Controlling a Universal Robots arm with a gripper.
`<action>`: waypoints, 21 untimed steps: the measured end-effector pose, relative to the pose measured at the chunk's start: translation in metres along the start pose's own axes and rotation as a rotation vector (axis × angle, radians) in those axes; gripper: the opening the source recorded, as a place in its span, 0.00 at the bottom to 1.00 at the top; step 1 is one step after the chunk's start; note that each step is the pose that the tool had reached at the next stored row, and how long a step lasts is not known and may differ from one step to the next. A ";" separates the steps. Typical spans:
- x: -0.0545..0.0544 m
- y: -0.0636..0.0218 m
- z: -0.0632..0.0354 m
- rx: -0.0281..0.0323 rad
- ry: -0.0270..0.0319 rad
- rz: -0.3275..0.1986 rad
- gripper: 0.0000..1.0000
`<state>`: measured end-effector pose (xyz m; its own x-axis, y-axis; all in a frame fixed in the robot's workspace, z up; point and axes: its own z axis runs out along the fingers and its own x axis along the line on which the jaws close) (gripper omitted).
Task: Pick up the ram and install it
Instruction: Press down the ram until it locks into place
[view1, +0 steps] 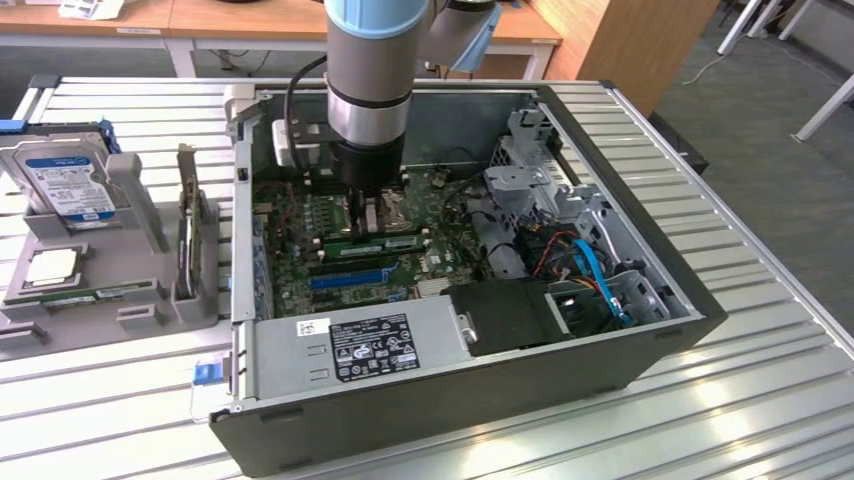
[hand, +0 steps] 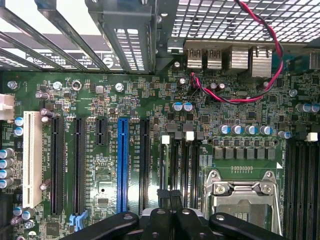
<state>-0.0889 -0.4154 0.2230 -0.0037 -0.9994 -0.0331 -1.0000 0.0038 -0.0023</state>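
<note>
The arm (view1: 370, 90) leaves the claw (view1: 363, 205) tips in view. The hard drive (view1: 60, 180) label is too small to read.

The grey-and-blue robot arm (view1: 370, 70) reaches straight down into the open black computer case (view1: 467, 400) lying on its side on the slatted metal bench (view1: 747, 400); its closed gripper (view1: 363, 205) stands over the green motherboard (view1: 400, 255), just above a long narrow green ram stick (view1: 378, 241) lying among the memory slots, beside the silver processor socket (view1: 400, 208); a blue expansion slot (view1: 354, 276) runs nearer the grey power supply with its black label (view1: 363, 345); toward the bench's far left corner, a grey holder tray (view1: 107, 300) carries a blue-labelled silver hard drive (view1: 63, 180) and a square silver processor chip (view1: 54, 265).
</note>
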 end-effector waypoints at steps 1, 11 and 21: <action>0.000 0.0000 0.0000 0.0000 0.0000 0.000 0.10; 0.000 -0.0002 -0.0008 0.0015 -0.0023 0.000 0.10; -0.001 -0.0001 -0.0233 0.0000 -0.0004 0.000 0.10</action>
<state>-0.0889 -0.4154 0.2464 -0.0037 -0.9994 -0.0335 -1.0000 0.0038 -0.0023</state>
